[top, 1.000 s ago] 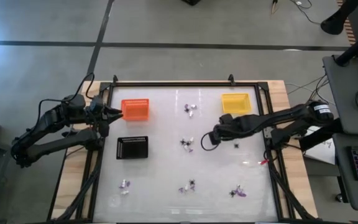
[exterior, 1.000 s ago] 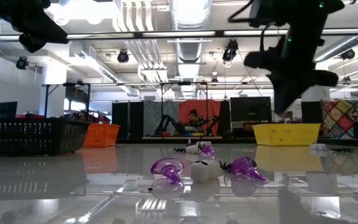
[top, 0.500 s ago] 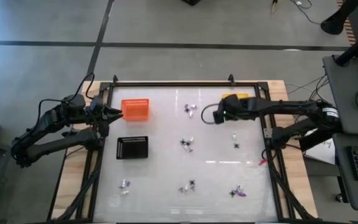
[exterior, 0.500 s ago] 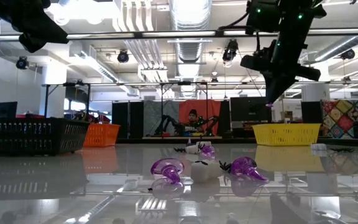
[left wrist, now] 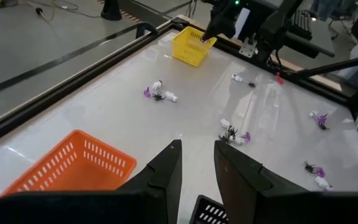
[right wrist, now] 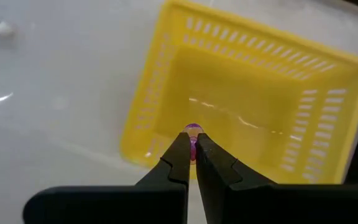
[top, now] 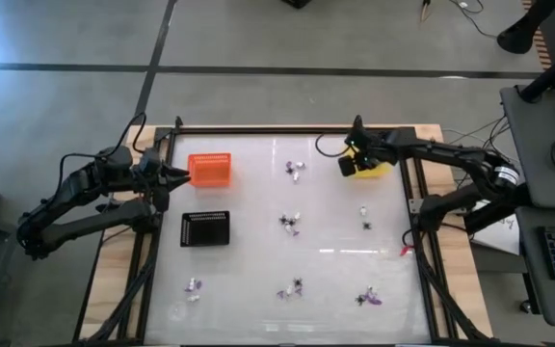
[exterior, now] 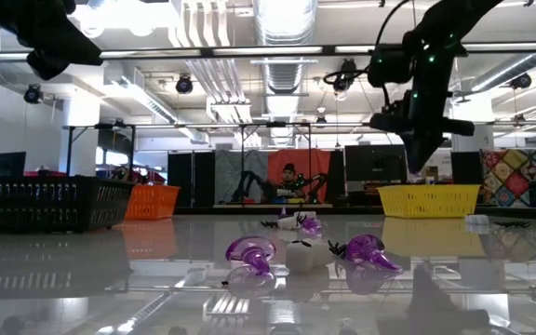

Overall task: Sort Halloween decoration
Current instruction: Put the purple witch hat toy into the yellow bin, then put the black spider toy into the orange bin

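Observation:
My right gripper (top: 347, 166) hangs over the yellow tray (top: 380, 170) at the table's far right and is shut on a tiny purple trinket (right wrist: 192, 130). In the low view this gripper (exterior: 423, 167) is above the tray (exterior: 429, 200). My left gripper (top: 183, 173) waits open beside the orange tray (top: 210, 169), at the table's left. Small clusters of white, black and purple trinkets lie on the white table top: one (top: 297, 169) far, one (top: 289, 223) in the middle, and others (top: 369, 298) along the near side. My right gripper pinches the purple trinket (right wrist: 192, 130) between its two fingertips (right wrist: 180, 146), pointing down from above. The trinket is lifted clear, over the inside of the yellow tray (right wrist: 253, 37). Only its rounded top shows past the fingers.
A black tray (top: 205, 228) sits on the left, nearer than the orange one. A white trinket (top: 363, 211) and a black one (top: 367, 226) lie on the right. A dark frame rail (top: 287, 129) runs around the table. In the low view, purple trinkets (exterior: 249, 251) lie close to the camera.
My right gripper has travelled from beside the middle cluster toward the table's far edge and then right, ending above the yellow tray. Its fingers have stayed shut. The left arm has kept still.

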